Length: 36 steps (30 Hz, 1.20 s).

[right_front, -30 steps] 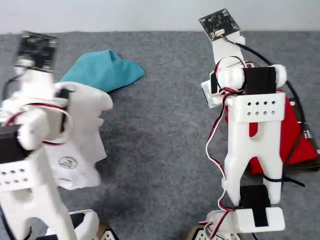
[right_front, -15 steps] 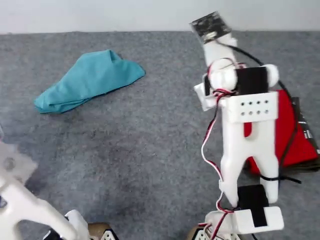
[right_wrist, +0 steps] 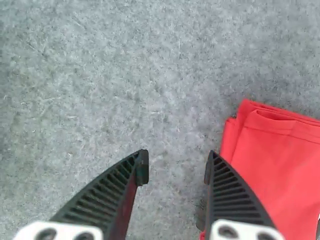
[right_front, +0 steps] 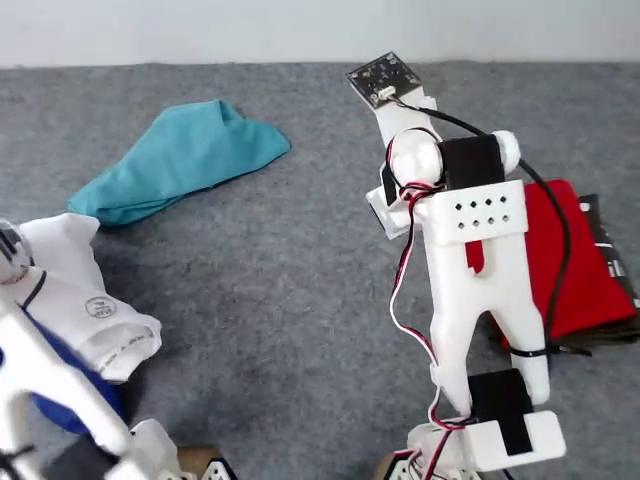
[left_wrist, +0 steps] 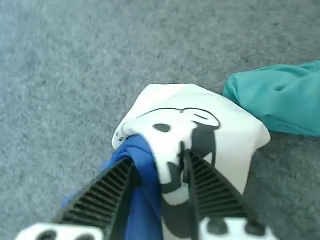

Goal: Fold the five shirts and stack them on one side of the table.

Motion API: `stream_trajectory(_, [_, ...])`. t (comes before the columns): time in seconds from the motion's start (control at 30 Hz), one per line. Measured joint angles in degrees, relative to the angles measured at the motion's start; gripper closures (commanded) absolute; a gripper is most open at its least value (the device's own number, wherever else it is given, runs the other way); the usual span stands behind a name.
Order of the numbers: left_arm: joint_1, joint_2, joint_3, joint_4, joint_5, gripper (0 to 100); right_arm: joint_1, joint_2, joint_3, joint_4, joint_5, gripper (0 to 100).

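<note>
My left gripper [left_wrist: 157,172] is opening above a bunched white shirt [left_wrist: 200,125] with a black print, with a blue shirt [left_wrist: 142,185] alongside it. From above, the white shirt [right_front: 85,305] and the blue shirt [right_front: 55,410] lie at the table's front left beside the left arm [right_front: 40,400]. A crumpled teal shirt [right_front: 185,155] lies at the back left, also seen as the teal shirt [left_wrist: 280,100]. My right gripper [right_wrist: 176,167] is open over bare felt, just beside a folded red shirt [right_wrist: 275,165]. The red shirt [right_front: 580,260] lies at the right edge.
A dark folded garment [right_front: 612,245] lies under the red shirt. The right arm [right_front: 470,250] stands over the right half of the grey felt table [right_front: 290,290], and its wires hang down along it. A pale wall runs behind the table.
The left arm pulled the white shirt away from the teal one toward the front left corner. The right arm swung a little to the left, uncovering more of the red shirt.
</note>
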Motion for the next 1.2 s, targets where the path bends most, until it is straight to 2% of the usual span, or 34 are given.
stream_trajectory(0.3, [-0.3,17.4,-21.4,19.6,2.1,86,-0.1,0.0,0.0,0.0,0.0,80.5])
stream_trajectory(0.57, [-2.4,22.3,-49.8,24.2,2.5,86,0.0,0.0,0.0,0.0,0.0,80.5])
stream_trajectory(0.7, [-1.1,22.1,-46.7,24.6,2.5,86,0.0,0.0,1.4,0.0,0.0,80.5])
stream_trajectory(0.97, [10.9,21.2,-23.6,23.9,-1.7,86,-0.1,0.1,8.4,-0.8,0.1,80.5])
stream_trajectory(1.2, [13.7,25.0,-19.3,23.9,-2.4,86,-0.3,0.1,8.7,-0.9,0.1,80.5])
